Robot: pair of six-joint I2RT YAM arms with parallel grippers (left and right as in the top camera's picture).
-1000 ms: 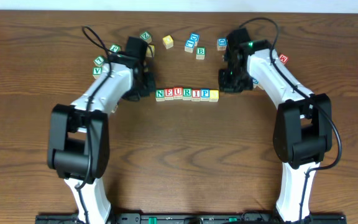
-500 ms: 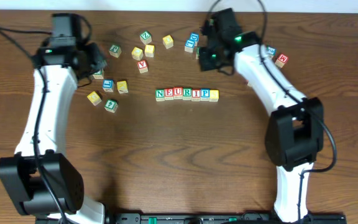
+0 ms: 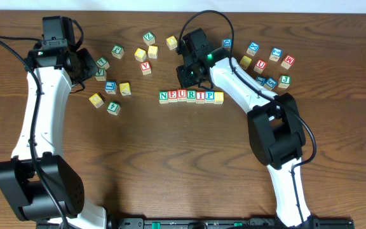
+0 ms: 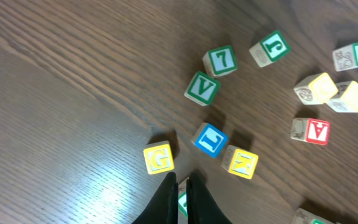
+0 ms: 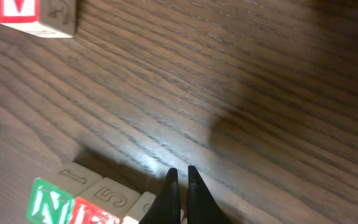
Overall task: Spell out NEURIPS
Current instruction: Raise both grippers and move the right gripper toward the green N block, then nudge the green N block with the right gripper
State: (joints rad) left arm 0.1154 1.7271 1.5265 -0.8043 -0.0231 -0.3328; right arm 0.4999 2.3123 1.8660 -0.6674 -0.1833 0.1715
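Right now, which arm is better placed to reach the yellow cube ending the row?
Right, likely. The right gripper hovers just behind the NEURIPS row with the yellow cube; the left gripper is far off among loose blocks. Both jaws shut.

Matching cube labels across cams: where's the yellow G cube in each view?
Overhead: yellow G cube, left third, below-left of the blue L cube.
Left wrist: yellow G cube, lower centre, left of the blue L cube.
Right wrist: not in it.
Shared landmark: red V cube, visible in all three.
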